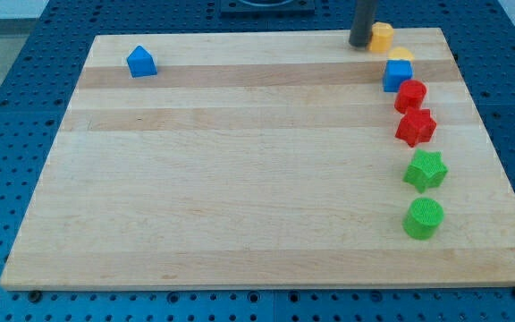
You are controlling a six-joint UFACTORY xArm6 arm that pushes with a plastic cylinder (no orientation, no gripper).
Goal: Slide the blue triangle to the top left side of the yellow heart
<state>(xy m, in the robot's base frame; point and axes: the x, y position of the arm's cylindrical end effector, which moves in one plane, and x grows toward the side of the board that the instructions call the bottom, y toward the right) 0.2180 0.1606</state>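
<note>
Blue triangle, upper left: light, rigid, slides readily; push its left face. My tip, upper right beside yellow block, holds nothing.

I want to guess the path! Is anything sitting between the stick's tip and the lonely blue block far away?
No. In the camera view, only bare board lies between my tip and the blue triangle.

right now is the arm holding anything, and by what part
Nothing is held. My tip only moves over the board beside the yellow block at the view's top; the blue triangle sits far off, untouched.
</note>
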